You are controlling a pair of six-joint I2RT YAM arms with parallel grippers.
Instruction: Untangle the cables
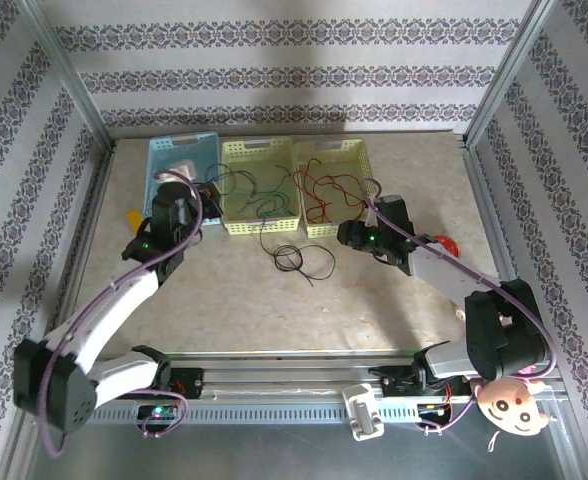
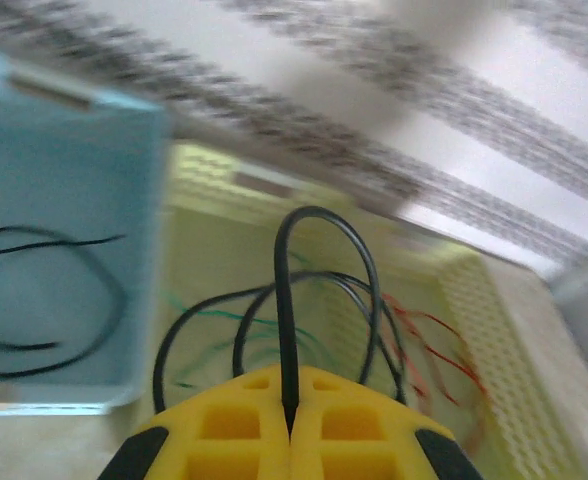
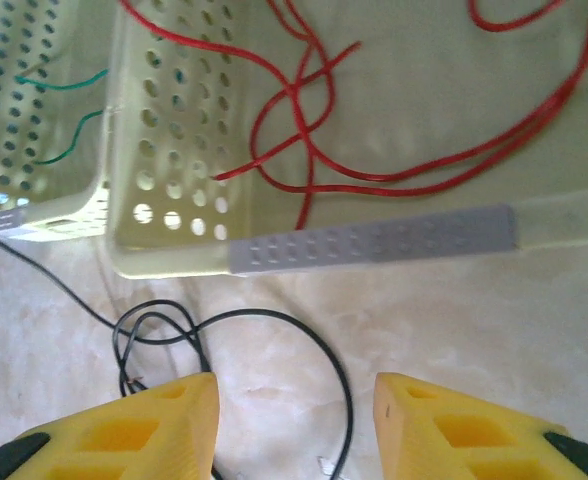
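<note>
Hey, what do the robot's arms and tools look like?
The left arm and right arm have white links, black joints and purple cables running alongside. The left tool and right tool have yellow fingers with square recesses, black behind.

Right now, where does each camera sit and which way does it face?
Top external: above and behind the robot, looking down on the table; left arm and right arm show.
Left wrist: on the left arm, facing a yellow basket; left gripper shut on a black cable.
Right wrist: looking down at red cables in a yellow basket; right gripper open.
Shared: top and right wrist both show the red cables.
</note>
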